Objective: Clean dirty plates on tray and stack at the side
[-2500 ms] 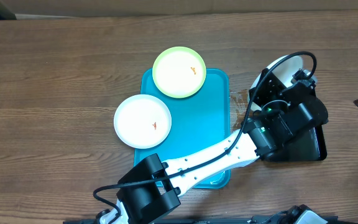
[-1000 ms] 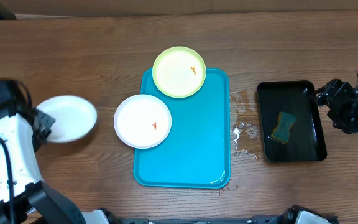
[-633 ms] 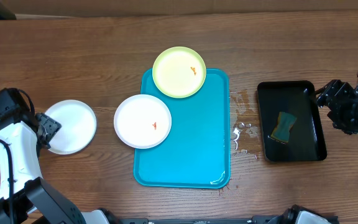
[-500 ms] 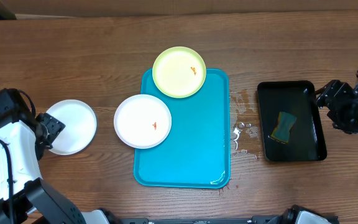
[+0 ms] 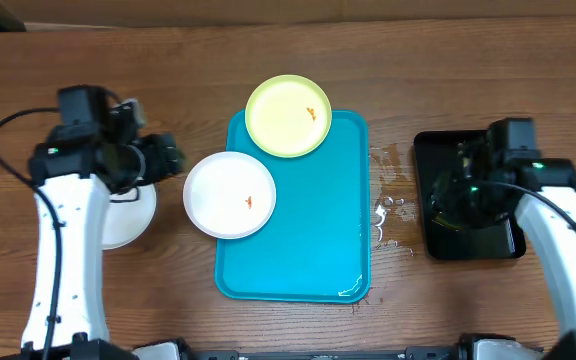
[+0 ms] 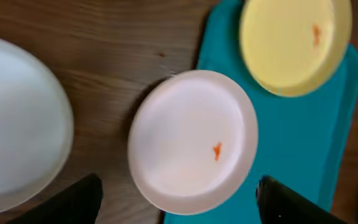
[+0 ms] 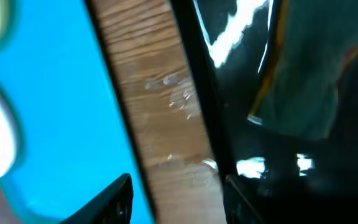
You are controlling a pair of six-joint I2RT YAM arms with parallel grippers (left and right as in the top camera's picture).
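A white plate (image 5: 230, 195) with an orange smear lies over the left edge of the turquoise tray (image 5: 308, 240). A pale yellow-green plate (image 5: 288, 115), also smeared, overlaps the tray's top edge. A third white plate (image 5: 118, 215) rests on the table at the left, partly under my left arm. My left gripper (image 5: 163, 158) hovers open just left of the smeared white plate (image 6: 194, 140), nothing between its fingers (image 6: 73, 202). My right gripper (image 5: 453, 195) hangs open over the black tray's left rim.
The glossy black tray (image 5: 488, 250) at the right holds a dark teal sponge (image 7: 303, 87), hidden under my right arm from overhead. Water drops (image 5: 388, 215) lie on the wood between the two trays. The turquoise tray (image 7: 55, 93) fills the left of the right wrist view.
My left gripper let go of the white plate at the left and swung up and right toward the smeared white plate. My right arm came in from the right edge over the black tray.
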